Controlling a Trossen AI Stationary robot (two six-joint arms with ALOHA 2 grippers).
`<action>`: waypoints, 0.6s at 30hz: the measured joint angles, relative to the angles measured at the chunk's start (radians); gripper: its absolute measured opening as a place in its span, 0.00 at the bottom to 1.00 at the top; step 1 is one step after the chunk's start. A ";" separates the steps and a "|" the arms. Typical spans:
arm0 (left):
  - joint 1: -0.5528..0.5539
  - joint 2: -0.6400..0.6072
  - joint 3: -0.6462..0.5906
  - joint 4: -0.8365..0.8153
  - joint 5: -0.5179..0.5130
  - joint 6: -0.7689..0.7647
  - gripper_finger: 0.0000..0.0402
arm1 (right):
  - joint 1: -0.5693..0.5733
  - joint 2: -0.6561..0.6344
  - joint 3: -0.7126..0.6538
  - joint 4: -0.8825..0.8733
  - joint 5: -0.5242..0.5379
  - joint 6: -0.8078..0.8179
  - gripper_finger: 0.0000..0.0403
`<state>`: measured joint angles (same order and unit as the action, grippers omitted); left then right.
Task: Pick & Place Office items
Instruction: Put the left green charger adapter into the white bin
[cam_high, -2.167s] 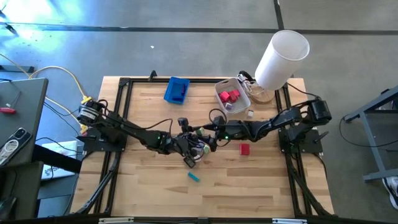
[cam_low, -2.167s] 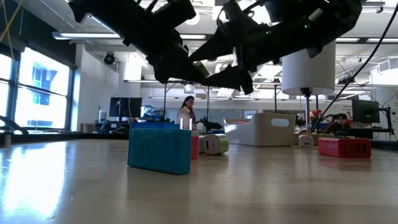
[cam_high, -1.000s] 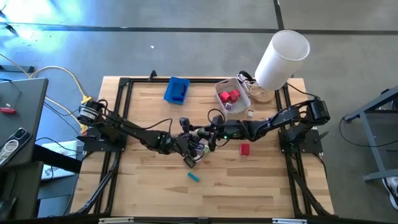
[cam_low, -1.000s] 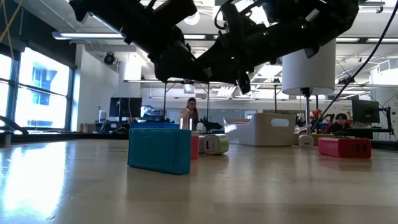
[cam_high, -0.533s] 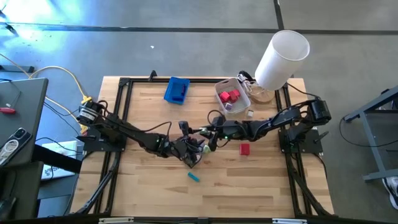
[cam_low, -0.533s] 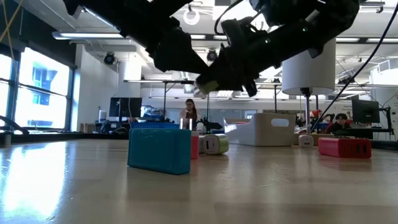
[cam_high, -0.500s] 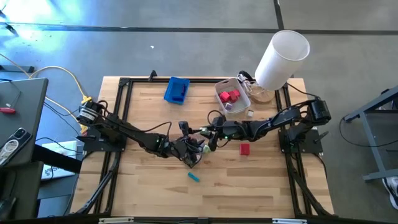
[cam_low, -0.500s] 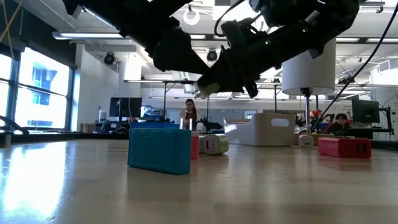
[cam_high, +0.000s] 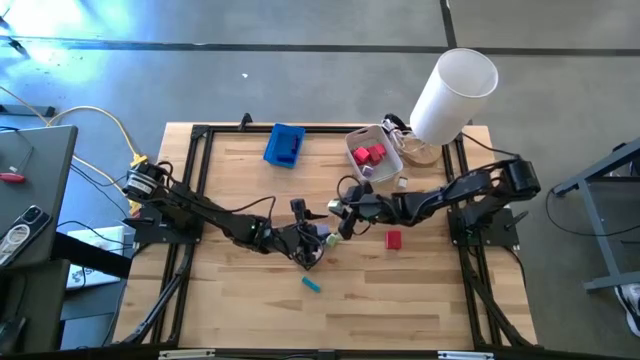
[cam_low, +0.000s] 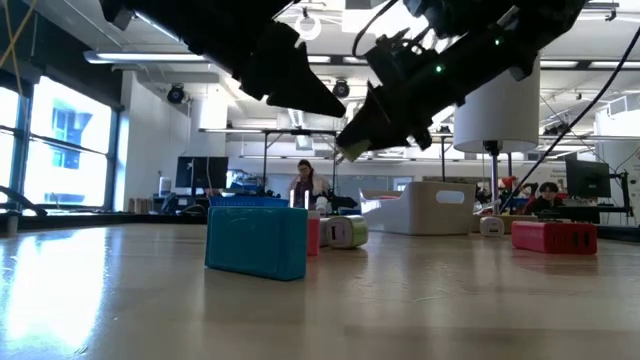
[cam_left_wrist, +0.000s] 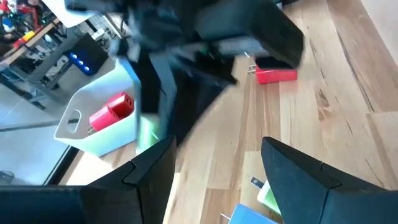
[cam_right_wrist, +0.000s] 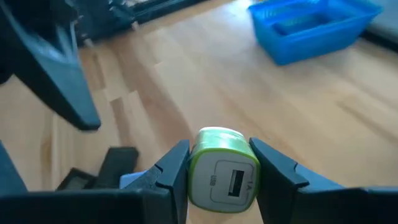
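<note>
While the right gripper (cam_right_wrist: 217, 180) clamps a green-and-white plug-like piece (cam_right_wrist: 222, 167) above mid-worktop (cam_high: 420, 290), likely for carrying to the translucent bin (cam_high: 388, 160), the left gripper (cam_left_wrist: 214, 155) hangs released over the small pile (cam_high: 310, 245) of leftover items

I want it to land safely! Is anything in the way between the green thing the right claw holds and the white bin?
Nothing visible. The right gripper holds the green-and-white piece above the table; bare wood lies toward the white bin.
</note>
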<state>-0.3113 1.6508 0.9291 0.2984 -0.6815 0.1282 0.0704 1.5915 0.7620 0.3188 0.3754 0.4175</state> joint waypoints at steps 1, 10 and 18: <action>0.002 0.000 0.000 -0.002 0.001 -0.006 0.57 | 0.000 -0.016 0.000 -0.021 0.016 -0.004 0.31; 0.029 0.000 0.000 -0.062 0.170 -0.081 0.57 | 0.003 -0.201 0.000 -0.259 0.182 -0.032 0.31; 0.126 0.000 0.000 -0.111 0.419 -0.221 0.57 | -0.020 -0.351 0.000 -0.418 0.316 -0.061 0.31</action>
<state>-0.1850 1.6505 0.9287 0.1874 -0.2625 -0.0925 0.0503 1.2407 0.7620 -0.0989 0.6917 0.3565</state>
